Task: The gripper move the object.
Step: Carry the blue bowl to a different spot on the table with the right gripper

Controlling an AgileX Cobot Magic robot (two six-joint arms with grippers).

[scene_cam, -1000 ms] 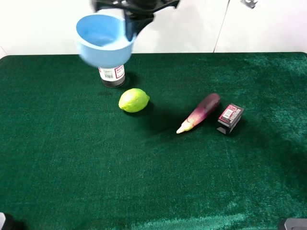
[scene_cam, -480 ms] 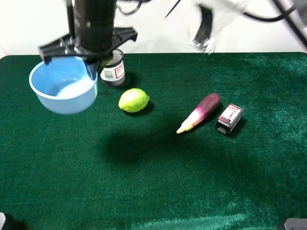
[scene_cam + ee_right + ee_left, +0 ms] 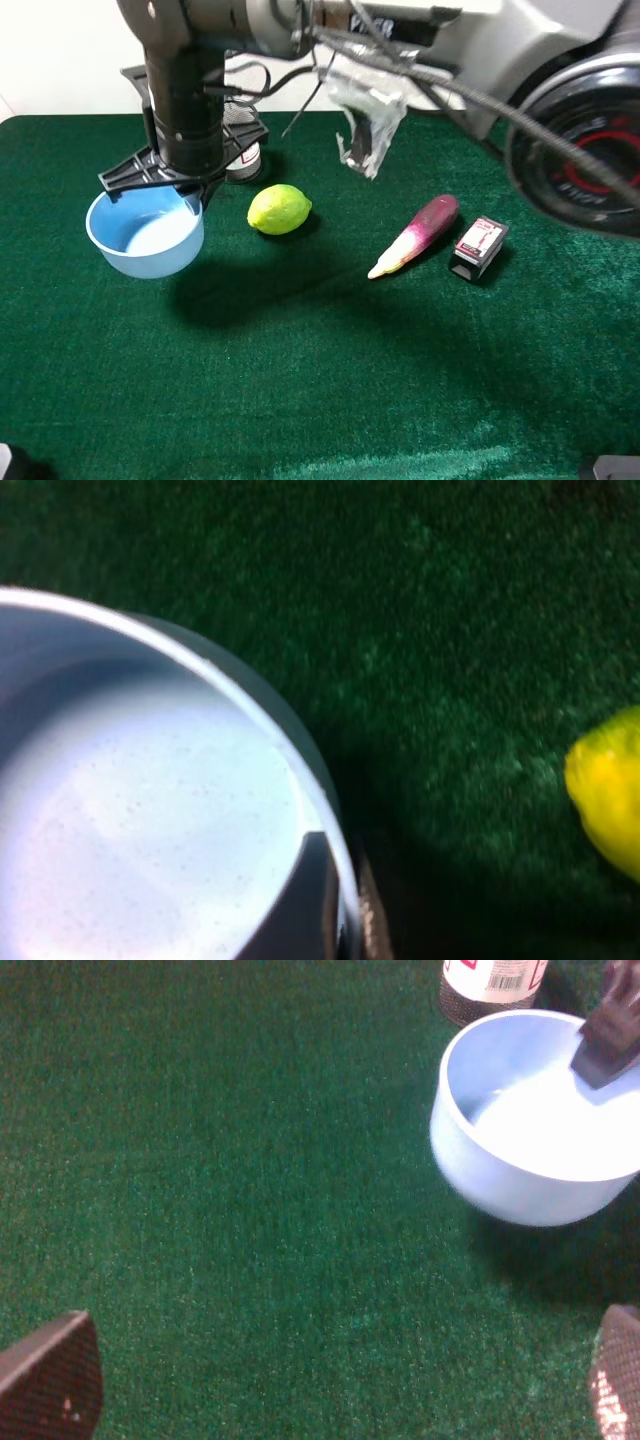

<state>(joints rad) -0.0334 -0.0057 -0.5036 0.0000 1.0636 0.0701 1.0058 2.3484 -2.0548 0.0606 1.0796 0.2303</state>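
The light-blue bowl (image 3: 145,235) hangs low over the green cloth at the left, slightly tilted; I cannot tell whether it touches the cloth. My right gripper (image 3: 192,198) reaches across from the right and is shut on the bowl's rim on the side toward the lemon. In the right wrist view one finger (image 3: 310,900) sits inside the bowl (image 3: 130,810). The left wrist view shows the bowl (image 3: 530,1140) with that finger (image 3: 610,1040) on its rim. My left gripper (image 3: 340,1380) is open and empty, away from the bowl.
A lemon (image 3: 279,209) lies just right of the bowl. A black mesh cup with a label (image 3: 243,160) stands behind it. A purple eggplant (image 3: 415,236) and a small black-and-red box (image 3: 478,245) lie at the right. The right arm spans the back.
The right gripper carried the bowl from high at the back, out to the left, then down and a little right, to low over the cloth beside the lemon.
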